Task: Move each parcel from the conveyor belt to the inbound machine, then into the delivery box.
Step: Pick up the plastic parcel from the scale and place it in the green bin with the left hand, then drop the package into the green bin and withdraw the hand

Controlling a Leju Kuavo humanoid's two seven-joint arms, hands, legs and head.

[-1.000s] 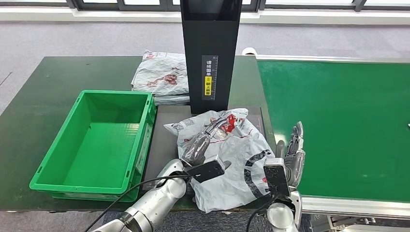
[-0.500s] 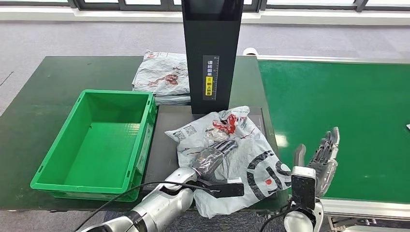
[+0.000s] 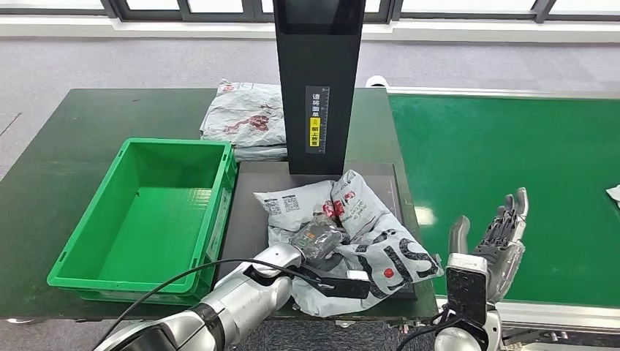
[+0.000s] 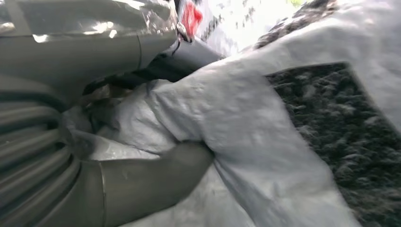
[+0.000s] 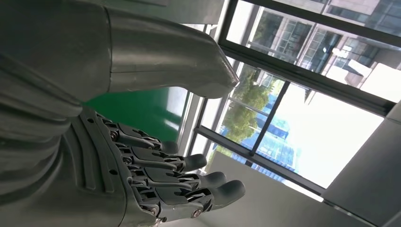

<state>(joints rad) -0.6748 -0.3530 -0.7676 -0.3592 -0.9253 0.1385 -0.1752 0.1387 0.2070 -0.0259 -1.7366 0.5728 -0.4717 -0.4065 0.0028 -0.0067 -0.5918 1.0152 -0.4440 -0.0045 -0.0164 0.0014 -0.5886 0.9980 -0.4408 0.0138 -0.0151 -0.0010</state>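
A crumpled grey plastic parcel [image 3: 365, 234] with black and red print lies on the dark platform [image 3: 252, 190] of the black inbound machine [image 3: 316, 80]. My left hand [image 3: 316, 240] grips a bunched fold of this parcel near its middle; in the left wrist view the grey thumb [image 4: 151, 184] presses into the parcel [image 4: 265, 142]. My right hand [image 3: 497, 238] is raised over the near edge of the green conveyor belt [image 3: 512, 168], fingers spread and holding nothing, as the right hand [image 5: 142, 161] also appears in the right wrist view. The green delivery box [image 3: 102, 241] stands empty to the left.
Other grey parcels [image 3: 245, 117] are stacked on the dark green table [image 3: 80, 139] behind the box, left of the machine's column. A white parcel corner [image 3: 613, 194] shows at the belt's right edge. A black cable [image 3: 219, 267] runs along my left arm.
My left hand has closed and bunched the parcel, pulling it together toward the box side. My right hand moved off the parcel to the right and stays raised over the belt edge.
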